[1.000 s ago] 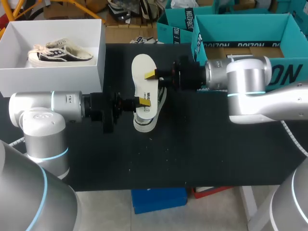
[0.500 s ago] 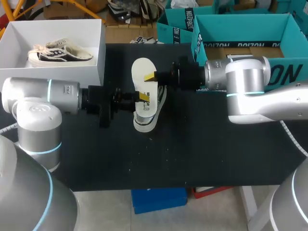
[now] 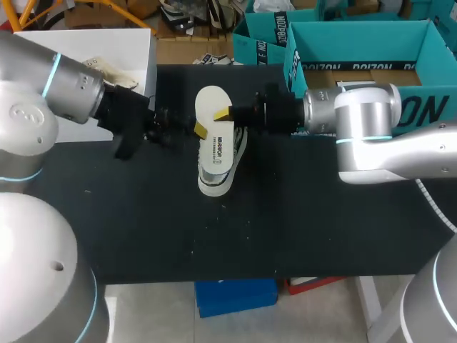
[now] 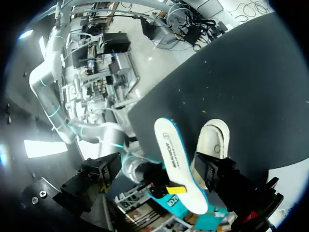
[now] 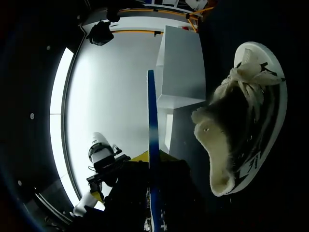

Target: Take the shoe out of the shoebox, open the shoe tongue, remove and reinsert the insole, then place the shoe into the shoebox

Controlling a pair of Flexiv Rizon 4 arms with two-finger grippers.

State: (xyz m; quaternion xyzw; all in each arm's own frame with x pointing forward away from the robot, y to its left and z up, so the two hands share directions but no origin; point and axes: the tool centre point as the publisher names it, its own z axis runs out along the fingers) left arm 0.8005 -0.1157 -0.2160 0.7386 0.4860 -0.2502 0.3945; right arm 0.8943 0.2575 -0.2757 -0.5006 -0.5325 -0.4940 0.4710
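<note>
1. R gripper [image 3: 224,113]: comes in from the right, fingers narrow, pinching the insole [image 3: 214,146] toward its far end.
2. Insole: white, printed face up, runs far-to-near, held over the shoe [image 3: 214,184] at mid table [image 3: 300,229].
3. Shoe: on the black top, under and just right of the insole; its near end w/ white sole pokes out. R wrist view shows the opening spread and laces loose.
4. L gripper [image 3: 198,130]: just left of the insole's far half, fingers spread wide, holding nothing. One yellow tip is at the insole's left edge; can't tell if it touches.
5. Shoebox [image 3: 146,64]: white, far left corner, partly behind the L arm, well apart from the shoe.
</note>
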